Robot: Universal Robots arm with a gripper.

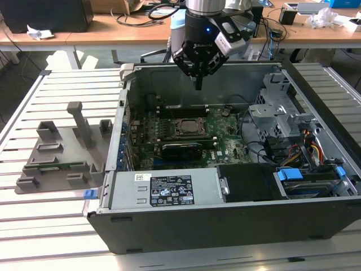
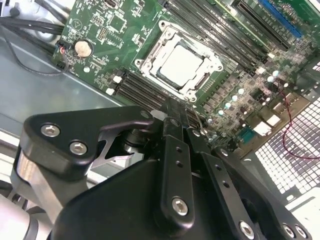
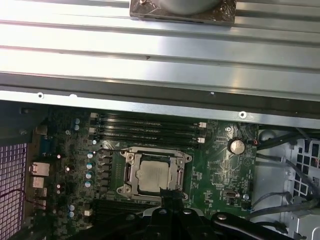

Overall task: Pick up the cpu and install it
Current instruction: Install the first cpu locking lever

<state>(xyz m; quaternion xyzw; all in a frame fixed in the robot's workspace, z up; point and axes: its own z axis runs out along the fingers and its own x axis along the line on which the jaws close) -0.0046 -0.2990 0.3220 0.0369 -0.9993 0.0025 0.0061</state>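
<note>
The computer case (image 1: pixel 169 195) lies open on the slatted metal table (image 1: pixel 62 90), and the arm's gripper (image 1: pixel 198 84) hangs over its back wall, above the green circuit board (image 1: pixel 228 132) and not touching it. From where I stand its two fingers (image 2: pixel 176 150) look pressed together into one narrow point, with nothing between them. The cpu (image 1: pixel 188 127) is not in the gripper: it lies flat, silver top up, inside the metal frame of the socket (image 2: pixel 150 55) near the middle of the board. In both wrist views the chip (image 3: pixel 154 177) sits square within that frame, and the fingertips hang well above the board, clear of the socket. A row of long black memory slots (image 3: pixel 150 130) runs alongside the socket, and a round coin battery (image 3: pixel 236 146) sits further off on the board. Out on the table, to the exterior view's left of the case and well apart from the gripper, stands a grey plastic tray (image 1: pixel 62 155) with upright posts.
</note>
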